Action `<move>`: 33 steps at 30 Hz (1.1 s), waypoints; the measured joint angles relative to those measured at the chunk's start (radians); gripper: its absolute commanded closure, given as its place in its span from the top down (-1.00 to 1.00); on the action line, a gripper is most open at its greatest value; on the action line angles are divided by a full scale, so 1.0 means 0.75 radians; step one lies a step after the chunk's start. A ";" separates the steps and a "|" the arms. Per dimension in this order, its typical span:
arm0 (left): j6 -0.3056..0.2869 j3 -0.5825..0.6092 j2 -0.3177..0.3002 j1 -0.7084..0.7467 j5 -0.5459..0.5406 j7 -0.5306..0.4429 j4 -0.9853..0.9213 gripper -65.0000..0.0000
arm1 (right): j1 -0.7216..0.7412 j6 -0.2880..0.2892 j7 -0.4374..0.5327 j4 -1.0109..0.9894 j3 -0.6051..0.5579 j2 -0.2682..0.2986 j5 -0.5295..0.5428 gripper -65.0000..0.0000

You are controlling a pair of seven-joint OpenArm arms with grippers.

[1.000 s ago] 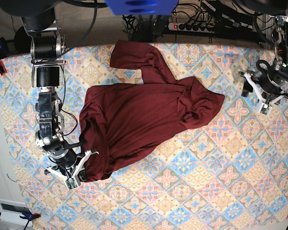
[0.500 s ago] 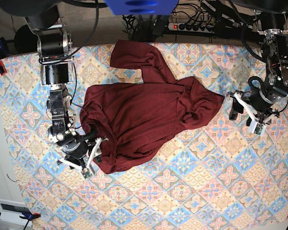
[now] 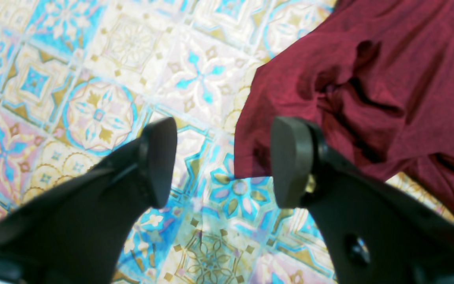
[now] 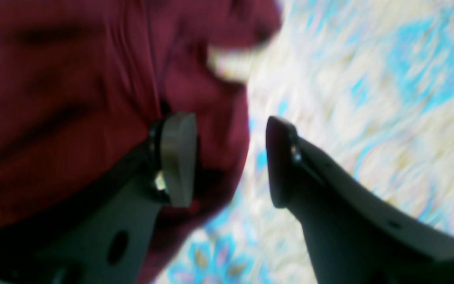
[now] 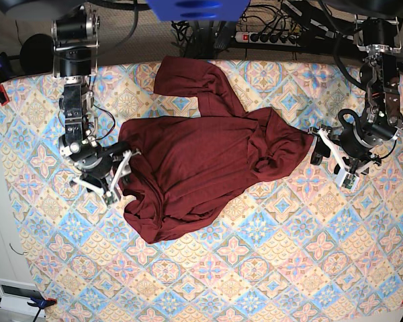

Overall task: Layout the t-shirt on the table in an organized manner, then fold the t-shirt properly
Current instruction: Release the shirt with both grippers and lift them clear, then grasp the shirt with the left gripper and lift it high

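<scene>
The t-shirt lies bunched in the middle of the table, one long sleeve thrown up toward the far edge and the body rumpled, so I judge I am in the laying-out stage, with no fold made yet.

My right gripper sits at the shirt's edge on the base view's left. Its jaws stand apart with nothing pinched; in the blurred wrist view one finger lies over the maroon cloth and the other is over bare tile pattern. My left gripper is also spread wide and empty, hovering just off the shirt's opposite corner, which lies well below the fingers.

To do this step well, I should take both edges low, close to the table, and catch only a single layer at each corner rather than a wad. Then I would draw the two grips apart evenly so the body flattens. The thin fabric will probably slip or drag folds along, so a slow, level pull seems wise.
</scene>
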 measured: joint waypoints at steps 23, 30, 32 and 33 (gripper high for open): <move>0.000 0.000 0.000 0.009 0.001 -0.001 0.000 0.14 | -0.010 0.007 0.081 -0.182 -0.003 -0.001 0.012 -0.52; 0.000 0.000 0.001 0.033 0.000 -0.006 0.000 0.14 | -0.036 0.009 0.099 -0.061 0.135 -0.014 0.006 -0.98; 0.000 0.000 0.001 0.027 0.000 -0.006 0.000 0.14 | -0.062 0.008 0.129 0.044 0.224 -0.007 0.010 -0.98; -0.001 0.001 0.002 0.022 0.001 -0.005 0.000 0.14 | -0.074 0.020 0.136 0.100 0.260 -0.003 -0.003 -0.98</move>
